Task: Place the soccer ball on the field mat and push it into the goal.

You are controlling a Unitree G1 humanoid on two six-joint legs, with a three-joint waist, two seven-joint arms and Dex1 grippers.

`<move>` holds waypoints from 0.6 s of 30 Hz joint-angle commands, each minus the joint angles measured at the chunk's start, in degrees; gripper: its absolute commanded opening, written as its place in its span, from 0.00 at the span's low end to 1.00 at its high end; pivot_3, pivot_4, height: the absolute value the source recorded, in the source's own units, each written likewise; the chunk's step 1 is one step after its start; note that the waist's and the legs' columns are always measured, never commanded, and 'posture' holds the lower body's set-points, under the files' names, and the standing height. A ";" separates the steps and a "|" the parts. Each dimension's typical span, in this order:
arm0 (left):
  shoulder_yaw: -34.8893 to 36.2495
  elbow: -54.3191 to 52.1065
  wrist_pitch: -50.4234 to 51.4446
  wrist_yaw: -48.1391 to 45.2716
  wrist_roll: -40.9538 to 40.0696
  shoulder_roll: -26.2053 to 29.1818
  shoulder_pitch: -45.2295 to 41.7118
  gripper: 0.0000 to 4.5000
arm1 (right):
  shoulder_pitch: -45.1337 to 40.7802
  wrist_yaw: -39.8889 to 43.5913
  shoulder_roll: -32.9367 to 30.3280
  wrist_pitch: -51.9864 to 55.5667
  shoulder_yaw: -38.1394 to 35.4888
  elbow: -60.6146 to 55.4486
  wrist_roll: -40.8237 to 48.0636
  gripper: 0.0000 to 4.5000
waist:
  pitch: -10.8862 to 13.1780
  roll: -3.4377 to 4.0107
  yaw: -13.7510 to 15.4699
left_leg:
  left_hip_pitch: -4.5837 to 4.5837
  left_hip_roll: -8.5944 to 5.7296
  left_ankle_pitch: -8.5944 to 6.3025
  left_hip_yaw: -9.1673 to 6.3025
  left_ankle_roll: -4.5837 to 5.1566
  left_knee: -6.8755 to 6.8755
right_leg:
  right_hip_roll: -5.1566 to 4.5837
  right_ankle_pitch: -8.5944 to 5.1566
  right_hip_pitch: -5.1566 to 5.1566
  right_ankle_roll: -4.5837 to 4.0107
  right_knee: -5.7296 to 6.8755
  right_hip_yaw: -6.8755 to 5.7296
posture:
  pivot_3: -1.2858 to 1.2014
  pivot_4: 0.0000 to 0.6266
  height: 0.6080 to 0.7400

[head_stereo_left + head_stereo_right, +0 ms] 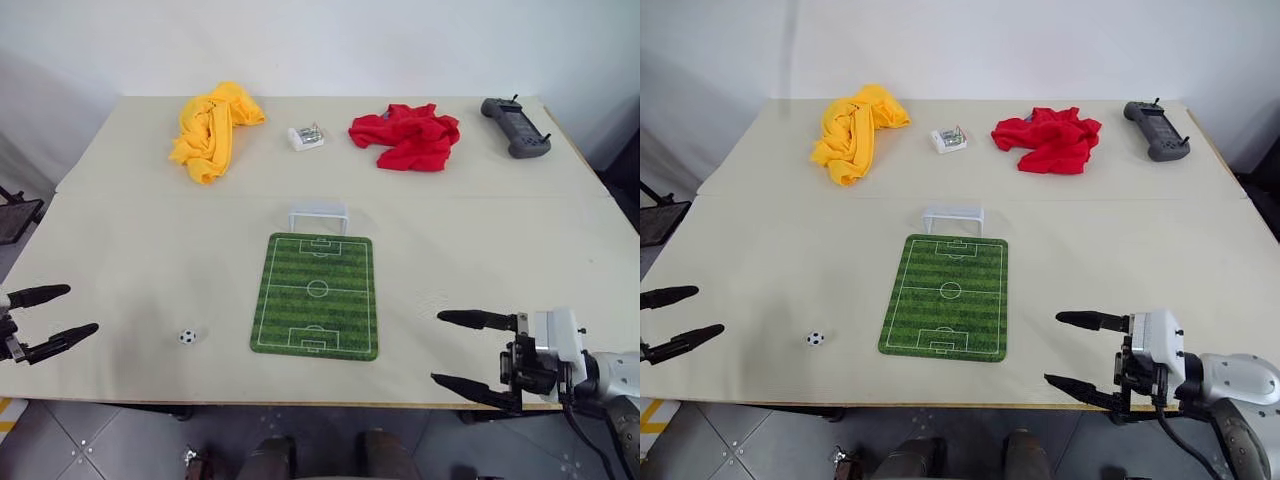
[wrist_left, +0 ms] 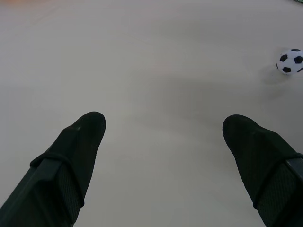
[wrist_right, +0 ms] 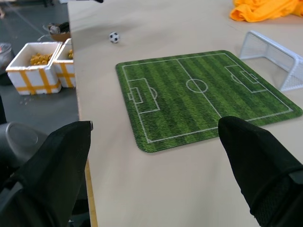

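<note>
The tiny black-and-white soccer ball [image 1: 187,336] lies on the bare beige table, a short way left of the green field mat [image 1: 317,294]. The white goal [image 1: 318,216] stands at the mat's far end. My left gripper [image 1: 72,312] hovers open at the table's left edge, a hand's width left of the ball, which appears off to one side in the left wrist view as the soccer ball [image 2: 290,61]. My right gripper [image 1: 437,347] is open and empty near the front edge, right of the mat, pointing towards it.
Along the table's far side lie a yellow cloth [image 1: 212,128], a small white box with batteries [image 1: 306,137], a red cloth [image 1: 407,136] and a grey controller [image 1: 515,126]. White foam boxes [image 3: 35,66] stand on the floor beside the table.
</note>
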 commanded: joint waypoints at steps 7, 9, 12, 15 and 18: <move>-0.26 4.65 -2.11 -4.38 -0.25 -1.26 -2.85 1.00 | -8.21 -6.66 6.66 2.75 4.86 -6.37 8.92 1.00 | -0.01 -0.01 -0.13 | 0.04 0.06 -0.15 -0.02 0.16 0.15 | 0.00 0.00 0.03 0.00 0.15 0.00 | 0.52 0.24 1.00; -2.24 4.87 -4.23 -7.00 1.15 -1.91 -2.23 1.00 | -9.09 -3.72 8.62 0.00 7.03 -8.38 9.42 1.00 | 0.00 0.01 -0.20 | 0.08 0.15 -0.16 0.02 -0.05 0.24 | -0.02 0.00 -0.01 0.00 0.29 0.04 | 0.52 0.24 1.00; -5.01 3.28 -5.52 -10.52 1.43 -3.21 -3.31 1.00 | -10.13 3.97 9.96 -6.34 10.31 -7.00 6.80 1.00 | -0.01 -0.01 0.06 | 0.04 0.20 -0.21 0.01 -0.08 0.27 | 0.04 0.00 -0.06 0.00 0.35 -0.01 | 0.52 0.24 1.00; -6.58 -1.49 -3.06 -12.86 -0.86 -5.10 -4.10 1.00 | -12.12 6.63 9.99 -9.50 11.77 -2.87 4.26 1.00 | -0.02 -0.04 0.43 | -0.01 0.11 -0.28 0.01 0.01 0.46 | 0.10 0.01 0.00 0.01 0.37 -0.03 | 0.52 0.24 1.00; -7.56 -6.80 1.81 -13.42 -3.52 -7.10 -2.58 1.00 | -13.32 6.42 10.41 -11.11 11.90 -0.02 3.05 1.00 | -0.02 -0.05 0.67 | 0.02 0.05 -0.28 0.03 0.05 0.56 | 0.06 0.03 0.11 0.06 0.33 -0.02 | 0.52 0.24 1.00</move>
